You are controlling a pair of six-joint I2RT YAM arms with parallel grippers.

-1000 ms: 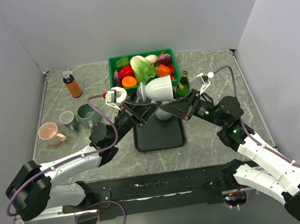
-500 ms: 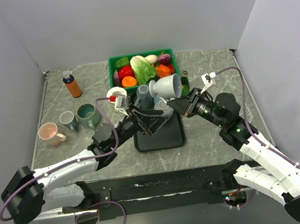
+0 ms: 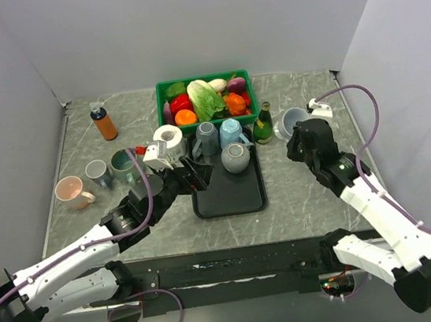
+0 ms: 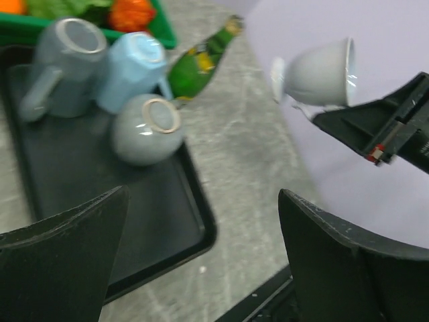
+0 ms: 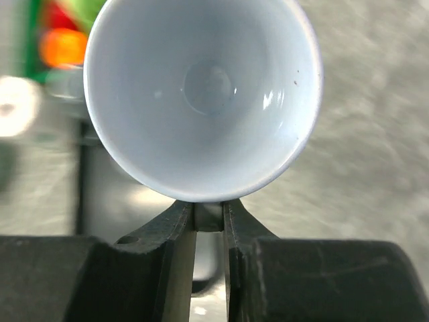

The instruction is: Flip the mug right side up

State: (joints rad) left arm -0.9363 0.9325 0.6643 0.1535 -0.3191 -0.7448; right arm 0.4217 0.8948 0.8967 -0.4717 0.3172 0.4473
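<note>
Nearest, at the lower middle of the top view, the left claw point(image 3: 194, 176) stands spread wide with nothing in it, over the left edge of the black tray point(image 3: 228, 199). On the tray's far end three mugs huddle together: a grey one point(image 3: 206, 137), a pale blue one point(image 3: 230, 131) and a rounder grey one point(image 3: 234, 158).

To the right of the tray, the right claw point(image 5: 210, 208) is pinched tight on the white mug point(image 5: 201, 94) by its handle. The mug's mouth faces straight back at the wrist camera, and in the left wrist view the mug point(image 4: 315, 70) lies tipped on its side, held above the surface point(image 3: 300, 197).

Just left of it stands a green bottle point(image 3: 262, 123) – and behind that, at the upper middle, a green crate point(image 3: 161, 97) full of vegetables.
</note>
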